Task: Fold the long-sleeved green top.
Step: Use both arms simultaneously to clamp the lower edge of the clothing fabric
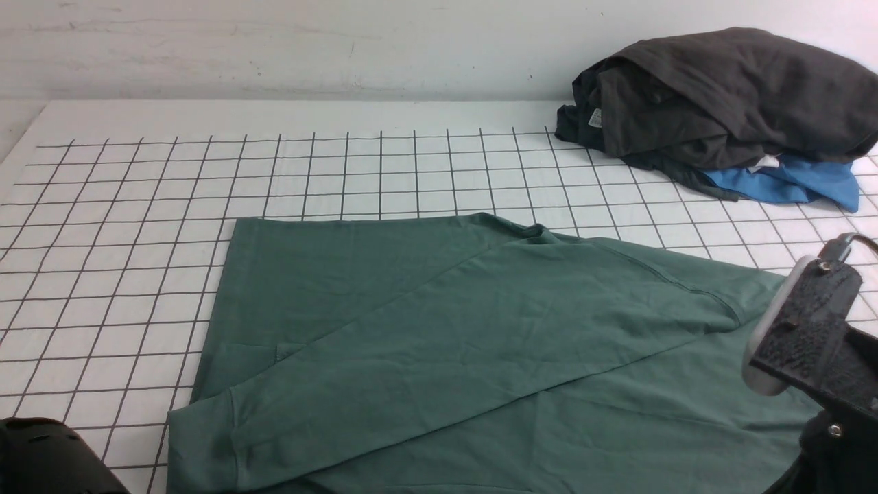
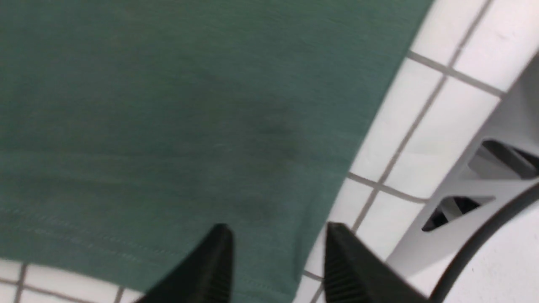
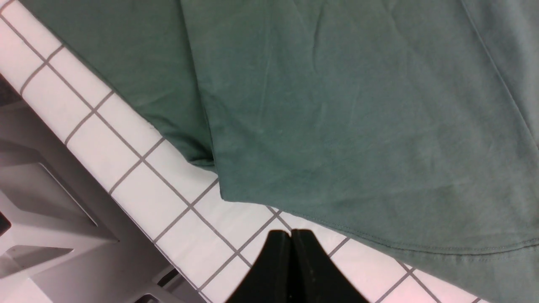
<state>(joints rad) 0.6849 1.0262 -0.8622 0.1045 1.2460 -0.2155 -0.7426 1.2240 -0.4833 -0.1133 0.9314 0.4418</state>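
Front view shows the green long-sleeved top (image 1: 439, 343) spread flat over the near half of the desk (image 1: 137, 206), its near part reaching out of frame. One sleeve (image 1: 425, 384) is laid slantwise across the body, its cuff toward the near left corner. So the sleeve-folding step looks in hand, with the body not yet folded over. The left gripper (image 2: 276, 229) hovers at the top's edge with its jaws partly apart and nothing clamped between them. The right gripper (image 3: 290, 235) has its jaws pressed together, empty, just off the stitched hem. The next move likely calls for pinching a hem or side edge cleanly, both layers, and carrying it over without dragging the sleeve. No logo or neck label shows. A pale tag (image 1: 594, 118) on the dark grey garment (image 1: 727, 89), which lies over the blue garment (image 1: 796, 182) at the far right corner, is too small to read.
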